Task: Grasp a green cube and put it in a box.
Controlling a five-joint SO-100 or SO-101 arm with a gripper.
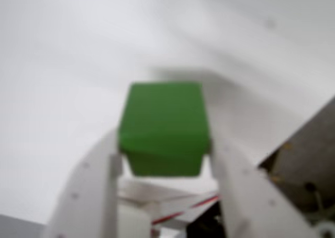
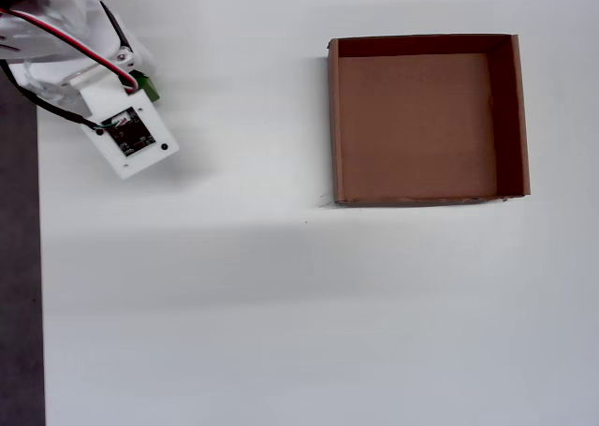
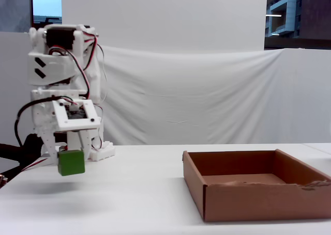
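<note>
White cloth is draping the wall behind a white desk (image 3: 155, 193), and a window is showing at the upper corners of the fixed view. At the left of that view the white arm is carrying the tool (image 3: 71, 160), whose two fingers are clamping the green cube (image 3: 71, 162) from opposite sides. The cube is hanging clear of the desk, with its shadow lying on the surface beneath.

In the wrist view the tool (image 1: 163, 159) is filling the lower frame: one white finger is pressing each side of the green cube (image 1: 164, 125), and bare white desk is lying beyond it. The picture is soft, so finer detail of the contact is not readable.

In the overhead view only a sliver of the green cube (image 2: 149, 87) is peeping out beside the wrist housing. The box (image 2: 335, 126) is sitting well apart from the tool, toward the right of the overhead view, and its brown floor is lying open and unoccupied.

Judged step: carrying is under way, the grasp and lift being complete and the placing not yet done. The next move is calling for a sideways swing across the open desk toward the box (image 3: 192, 175), keeping the cube above the near wall, then a descent over the floor before the fingers part.
</note>
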